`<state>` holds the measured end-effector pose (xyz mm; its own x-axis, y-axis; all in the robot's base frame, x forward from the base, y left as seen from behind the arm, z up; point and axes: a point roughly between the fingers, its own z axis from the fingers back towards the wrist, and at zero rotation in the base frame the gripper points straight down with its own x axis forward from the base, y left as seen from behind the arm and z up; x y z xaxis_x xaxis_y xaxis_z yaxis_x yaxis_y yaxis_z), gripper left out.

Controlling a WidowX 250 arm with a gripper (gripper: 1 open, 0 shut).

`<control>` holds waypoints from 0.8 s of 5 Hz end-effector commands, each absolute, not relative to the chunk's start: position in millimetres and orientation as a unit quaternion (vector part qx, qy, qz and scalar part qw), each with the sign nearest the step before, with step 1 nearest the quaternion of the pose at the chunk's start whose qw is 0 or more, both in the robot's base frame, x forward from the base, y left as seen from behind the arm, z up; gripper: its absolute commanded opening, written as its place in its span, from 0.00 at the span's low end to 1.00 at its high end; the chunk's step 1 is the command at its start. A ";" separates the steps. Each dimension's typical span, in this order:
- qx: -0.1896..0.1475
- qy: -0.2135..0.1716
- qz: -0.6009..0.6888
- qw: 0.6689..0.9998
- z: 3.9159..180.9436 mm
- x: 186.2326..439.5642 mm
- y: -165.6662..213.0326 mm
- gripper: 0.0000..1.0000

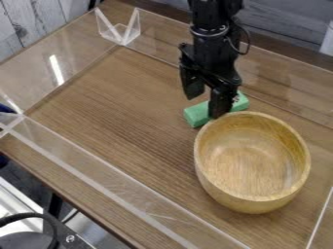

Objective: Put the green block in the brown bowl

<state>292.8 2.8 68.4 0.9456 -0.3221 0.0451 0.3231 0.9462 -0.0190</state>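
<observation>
Spreading wide, the hand (pixel 213 93) hovers at the green block (pixel 215 110) (nothing gripped), beside the brown bowl (pixel 251 162).

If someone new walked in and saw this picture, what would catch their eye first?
Probably the big round brown bowl at the lower right, sitting on the wooden table. Next would come the black gripper reaching down just beyond it, over the bright green block beside the bowl's far edge.
</observation>
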 end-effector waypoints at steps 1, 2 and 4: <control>-0.005 -0.064 -0.165 0.984 91.3 304.6 2.9 1.00; -0.005 -0.068 -0.165 0.984 94.1 306.0 2.8 1.00; -0.004 -0.078 -0.164 0.983 101.4 307.5 2.8 1.00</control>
<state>295.8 2.2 75.8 0.9445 -0.3213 0.0680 0.3230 0.9463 -0.0147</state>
